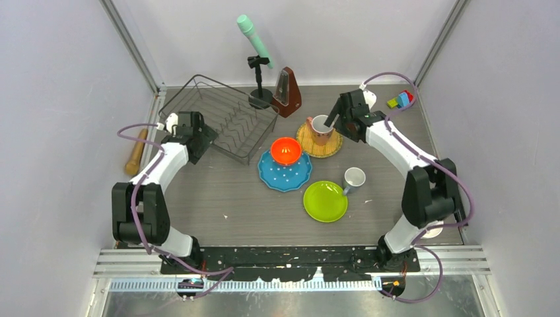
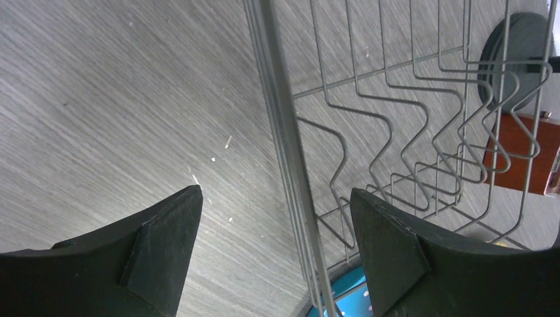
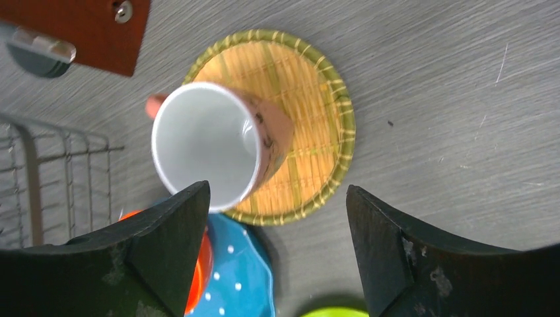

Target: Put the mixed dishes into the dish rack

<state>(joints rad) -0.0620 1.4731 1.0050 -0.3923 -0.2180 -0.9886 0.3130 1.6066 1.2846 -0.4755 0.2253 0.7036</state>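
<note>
The dark wire dish rack (image 1: 218, 119) stands at the back left with nothing in it. My left gripper (image 1: 209, 135) is open at its near side. In the left wrist view (image 2: 274, 257) the rack's rim wire (image 2: 290, 172) runs between the fingers, untouched. The orange bowl (image 1: 286, 150) sits on the blue dotted plate (image 1: 284, 173). The pinkish-tan mug (image 1: 321, 129) stands on the yellow woven plate (image 1: 328, 148). My right gripper (image 1: 333, 117) is open just above them; its view (image 3: 277, 251) shows the mug (image 3: 211, 148) and plate (image 3: 310, 112). The lime-green plate (image 1: 325, 201) and grey mug (image 1: 353, 178) lie nearer. I can make out only the rim of the white bowl.
A brown metronome (image 1: 288, 92) and a microphone stand (image 1: 259, 79) stand behind the rack. A wooden rolling pin (image 1: 137, 152) lies at the left wall. Coloured toy blocks (image 1: 401, 100) sit at the back right. A white rim (image 1: 434, 232) shows by the right arm's base.
</note>
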